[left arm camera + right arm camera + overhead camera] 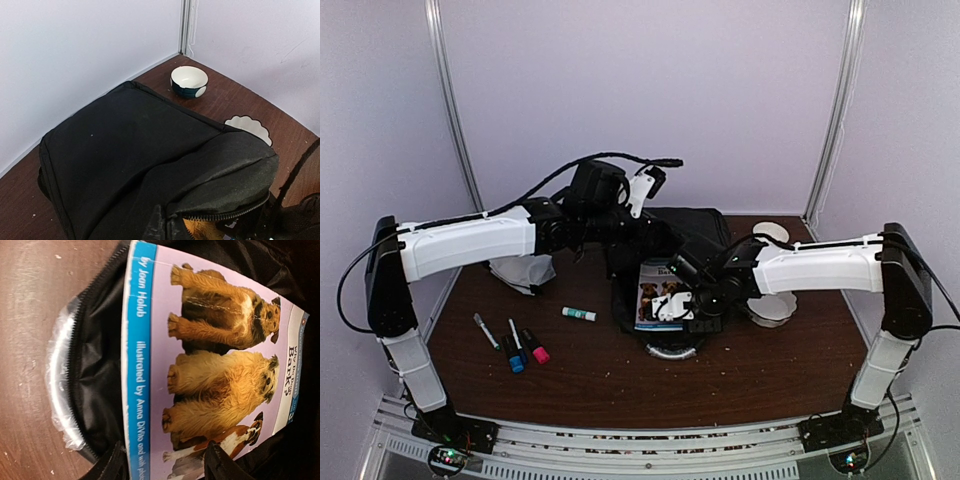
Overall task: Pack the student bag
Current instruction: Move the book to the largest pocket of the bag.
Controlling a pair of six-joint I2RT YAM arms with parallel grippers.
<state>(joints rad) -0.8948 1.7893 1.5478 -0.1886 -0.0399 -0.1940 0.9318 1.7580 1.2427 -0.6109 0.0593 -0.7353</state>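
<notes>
The student bag is a large black backpack lying in the middle of the table, with its zipped mouth toward me and its grey-silver handle on the table in front. A children's book with dogs on its cover sticks partly out of the mouth; it also shows in the right wrist view. My right gripper hangs over the book's near end with its jaws apart. My left gripper pinches the fabric at the mouth's upper lip; both fingertips show, closed together.
Four markers and a glue stick lie at the front left. A grey cloth sits under the left arm. A white and blue bowl stands near the back right corner, and a scalloped white plate lies right of the bag.
</notes>
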